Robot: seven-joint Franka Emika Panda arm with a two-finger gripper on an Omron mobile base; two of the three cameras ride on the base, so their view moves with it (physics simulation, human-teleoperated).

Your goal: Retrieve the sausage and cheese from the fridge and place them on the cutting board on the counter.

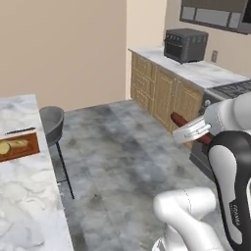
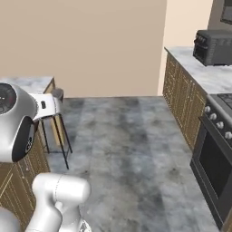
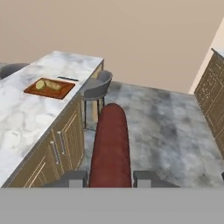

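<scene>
I have the gripper [image 3: 110,178] clamped on the sausage [image 3: 111,144], its two fingertips pressed against the middle so the stick juts out on both sides of the hand, level above the floor for carrying. From the left base camera it pokes out past the wrist. The cheese [image 1: 12,145] already lies on the cutting board [image 3: 49,88], which sits on the counter [image 3: 26,118] off to my left, well apart from the hand. There looks to be bare wood beside the cheese, though the board is small from here.
</scene>
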